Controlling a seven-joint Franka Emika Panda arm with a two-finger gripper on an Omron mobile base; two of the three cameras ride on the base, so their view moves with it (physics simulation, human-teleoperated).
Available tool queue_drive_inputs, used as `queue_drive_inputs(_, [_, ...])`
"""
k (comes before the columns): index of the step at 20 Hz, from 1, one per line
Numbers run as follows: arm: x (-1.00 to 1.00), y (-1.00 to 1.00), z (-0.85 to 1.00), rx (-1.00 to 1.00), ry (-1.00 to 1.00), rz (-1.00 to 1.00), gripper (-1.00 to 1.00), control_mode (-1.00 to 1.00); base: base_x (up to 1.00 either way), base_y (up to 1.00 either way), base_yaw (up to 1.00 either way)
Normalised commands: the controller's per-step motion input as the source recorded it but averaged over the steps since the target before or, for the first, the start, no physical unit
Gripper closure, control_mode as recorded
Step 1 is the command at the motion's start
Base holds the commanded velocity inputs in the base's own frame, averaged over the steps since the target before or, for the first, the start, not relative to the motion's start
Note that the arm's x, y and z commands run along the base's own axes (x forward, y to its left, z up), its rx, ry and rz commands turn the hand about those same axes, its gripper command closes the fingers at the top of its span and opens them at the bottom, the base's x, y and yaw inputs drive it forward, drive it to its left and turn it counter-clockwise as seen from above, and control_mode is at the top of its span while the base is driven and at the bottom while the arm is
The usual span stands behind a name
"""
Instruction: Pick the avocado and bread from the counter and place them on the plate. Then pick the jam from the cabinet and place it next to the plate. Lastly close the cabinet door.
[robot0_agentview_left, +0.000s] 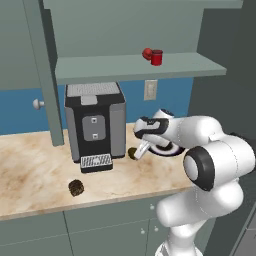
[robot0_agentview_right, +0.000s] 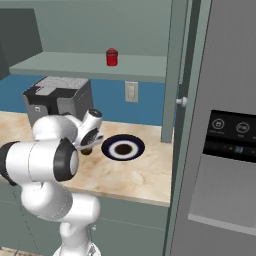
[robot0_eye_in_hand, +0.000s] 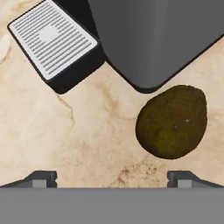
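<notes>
Gripper hangs low over the marble counter with its jaws spread wide and nothing between them; in the hand view the two finger tips stand far apart at the bottom edge. Avocado lies on the counter just beside the rounded front corner of the coffee machine, apart from both tips and nearer the right-hand one in the hand view. Its long axis runs diagonally in that view, broad end toward lower left, narrower end pointing up and right; from the left base view it shows as a small olive-brown lump partly hidden by the gripper. The machine's drip tray sits at upper left of the hand view, well apart from the avocado. Bread, a dark speckled lump, rests on the counter toward the front edge, in front of and left of the machine, well apart from the avocado. Plate lies flat on the counter to the right of the gripper, navy rim, white ring, dark centre. Jam stands upright on the open cabinet shelf, with a small red ball touching or just beside it. Cabinet door stands open, seen edge-on, with a pale knob
</notes>
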Motion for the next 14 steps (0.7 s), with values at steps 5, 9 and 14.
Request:
queue_drive_inputs(5, [0.22, 0.0, -0.2, 0.0, 0.0, 0.0, -1.0, -1.0, 0.0, 0.0, 0.0])
queue_drive_inputs(9, [0.23, 0.0, -0.13, 0.0, 0.0, 0.0, -1.0, -1.0, 0.0, 0.0, 0.0])
queue_drive_inputs(14, [0.26, 0.0, -0.14, 0.0, 0.0, 0.0, -1.0, -1.0, 0.0, 0.0, 0.0])
